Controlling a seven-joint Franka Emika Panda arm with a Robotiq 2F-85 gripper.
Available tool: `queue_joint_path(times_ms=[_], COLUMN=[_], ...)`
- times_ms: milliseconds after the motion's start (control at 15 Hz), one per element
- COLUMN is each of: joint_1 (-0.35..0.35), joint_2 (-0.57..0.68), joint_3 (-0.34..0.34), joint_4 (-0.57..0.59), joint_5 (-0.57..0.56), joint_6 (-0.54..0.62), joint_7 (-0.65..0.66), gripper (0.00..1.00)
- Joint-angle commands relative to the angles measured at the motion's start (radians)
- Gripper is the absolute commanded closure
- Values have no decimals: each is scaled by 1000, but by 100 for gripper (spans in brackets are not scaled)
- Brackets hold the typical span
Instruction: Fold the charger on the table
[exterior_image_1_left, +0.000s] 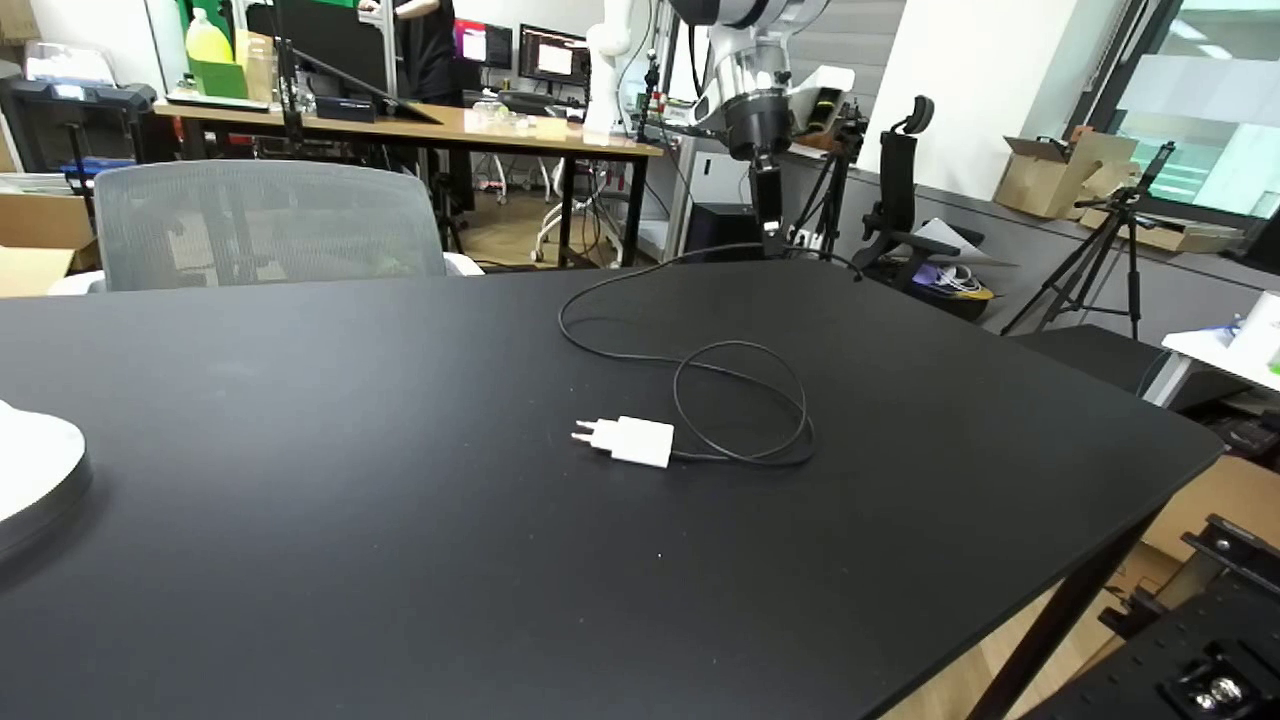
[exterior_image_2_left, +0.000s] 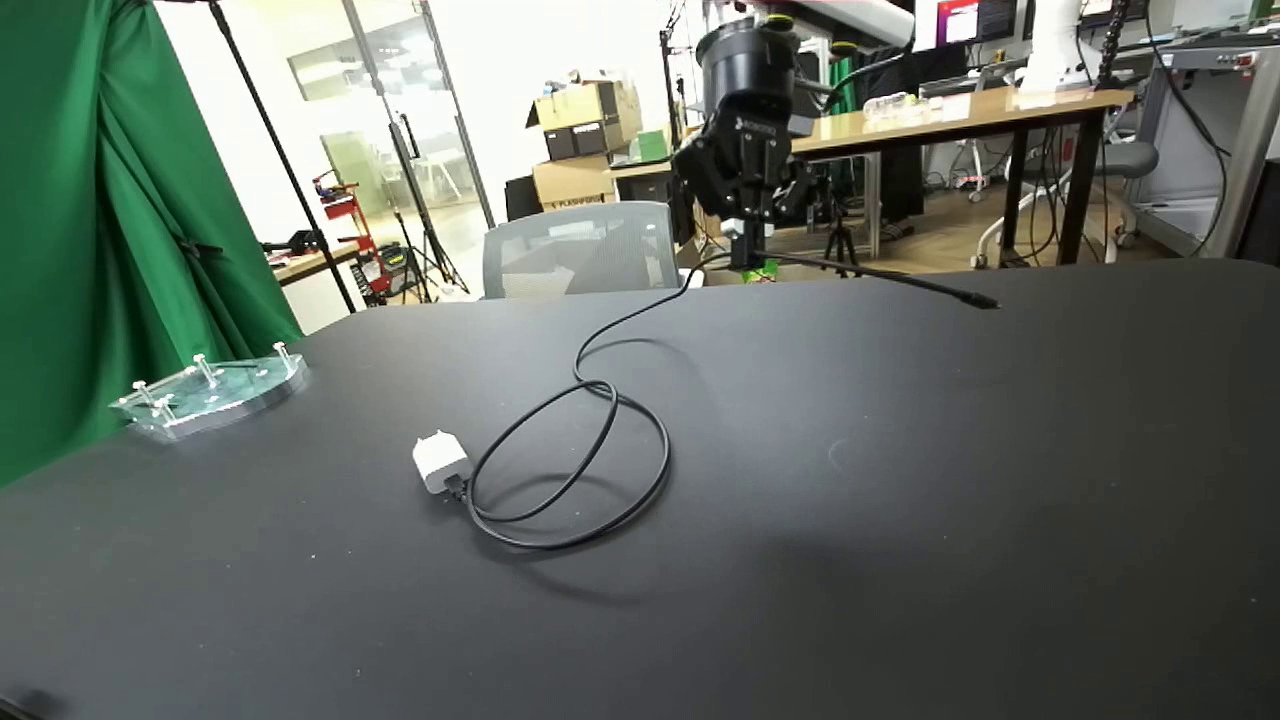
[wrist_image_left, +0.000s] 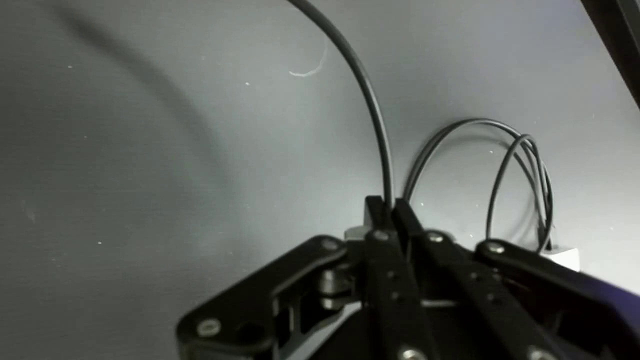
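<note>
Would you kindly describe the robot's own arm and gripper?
The arm looks pale and glossy, with dark bands; a dark cable curves beside it in an exterior view. The gripper is black, with angular linkages, slim straight fingers and silvery screw heads.

In both exterior views we see our arm (exterior_image_1_left: 755, 60) over the cable (wrist_image_left: 368, 95), with our wrist (exterior_image_2_left: 745, 72) standing close to upright above it. Our gripper (wrist_image_left: 389, 207) points down at the cable — its fingers (wrist_image_left: 407, 216) nearly together, one to each side of it, pinching it between their tips. In the wrist view our linkages (wrist_image_left: 250, 297) flare outward on both sides — farther from the pinched stretch of cable than the fingers.
</note>
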Motion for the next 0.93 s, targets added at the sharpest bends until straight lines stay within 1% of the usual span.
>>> queue_joint_path(times_ms=[0,200,267,333,600,667,733,867], joint_1=[-9,2,4,5,22,10,12,11], joint_2=[-161,-239,-266,-292,-387,-295,-308,-305], joint_3=[50,73,84,97,114,120,123,124], joint_4=[-235,-376,-427,-476,-653,-525,-550,-546], joint_5=[80,136,144,146,141,128,126,126], joint_6=[89,214,246,245,329,279,287,287], joint_7=[192,324,343,343,406,354,355,352], gripper=[98,98,98,98,98,98,94,94])
